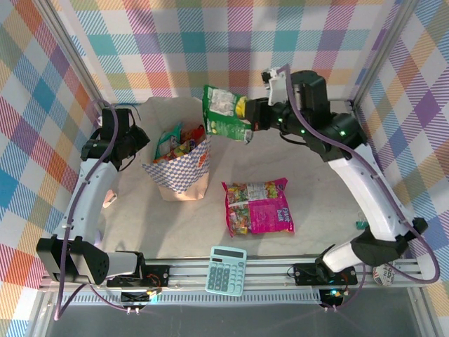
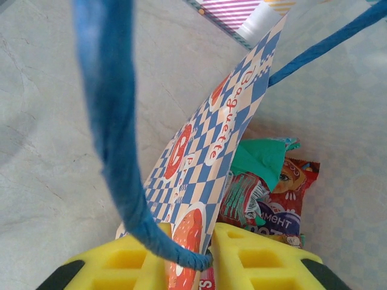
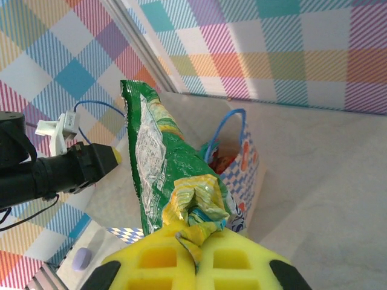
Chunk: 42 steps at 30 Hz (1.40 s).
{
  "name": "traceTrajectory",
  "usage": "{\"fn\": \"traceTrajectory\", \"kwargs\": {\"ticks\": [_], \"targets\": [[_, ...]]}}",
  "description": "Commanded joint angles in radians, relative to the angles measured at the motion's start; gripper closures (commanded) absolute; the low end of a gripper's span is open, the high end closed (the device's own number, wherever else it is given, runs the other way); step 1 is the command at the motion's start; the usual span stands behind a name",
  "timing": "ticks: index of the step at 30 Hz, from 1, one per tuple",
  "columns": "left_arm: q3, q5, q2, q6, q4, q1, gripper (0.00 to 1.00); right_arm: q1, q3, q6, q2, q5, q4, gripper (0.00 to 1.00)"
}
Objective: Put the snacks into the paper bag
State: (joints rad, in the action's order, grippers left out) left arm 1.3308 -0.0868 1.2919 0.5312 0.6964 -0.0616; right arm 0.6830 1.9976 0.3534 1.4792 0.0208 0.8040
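The green snack packet [image 1: 226, 112] hangs in the air at the upper centre of the top view, off the table [image 1: 175, 232]. Its right edge is pinched by the right gripper [image 1: 256, 116]. It sits just up and to the right of the paper bag's [image 1: 181, 168] open mouth in the picture. In the right wrist view the packet [image 3: 157, 163] rises from the bottom centre, its crumpled yellow-green seam clamped tight between the yellow fingers of the right gripper [image 3: 196, 260]. The bag [image 3: 245, 163] stands behind it, right of centre.

The paper bag stands upright left of centre in the top view, with several bright packets showing in its mouth. The left gripper [image 1: 140, 149] is at the bag's left rim. In the left wrist view its yellow fingers [image 2: 208, 266] are closed on the checkered wall of the bag [image 2: 205, 157]. A blue cord handle [image 2: 109, 121] loops up through the left of that frame. To the right of the wall, inside the bag, lie a teal packet [image 2: 260, 158] and a red-orange packet [image 2: 293, 181], touching each other.

A magenta snack packet [image 1: 258, 206] lies flat on the table, right of the bag and apart from it. A pale teal calculator [image 1: 226, 270] rests at the bottom centre, on the table's near edge.
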Motion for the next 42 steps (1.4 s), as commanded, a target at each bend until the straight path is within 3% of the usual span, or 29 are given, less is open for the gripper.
{"fn": "traceTrajectory", "kwargs": {"ticks": [1, 9, 28, 42], "targets": [[-0.008, 0.007, -0.032, -0.006, -0.008, 0.014, 0.76, 0.017, 0.089, -0.014, 0.044, 0.074, -0.1, 1.0], [-0.018, 0.013, -0.044, -0.022, -0.006, 0.017, 0.76, 0.034, 0.308, -0.028, 0.251, 0.141, -0.058, 1.0], [-0.056, 0.008, -0.061, -0.053, -0.024, 0.029, 0.75, 0.038, 0.556, 0.012, 0.517, 0.251, -0.114, 1.0], [-0.079, 0.029, -0.069, -0.046, -0.041, 0.032, 0.75, 0.038, 0.565, -0.051, 0.628, 0.285, -0.172, 1.0]]}}
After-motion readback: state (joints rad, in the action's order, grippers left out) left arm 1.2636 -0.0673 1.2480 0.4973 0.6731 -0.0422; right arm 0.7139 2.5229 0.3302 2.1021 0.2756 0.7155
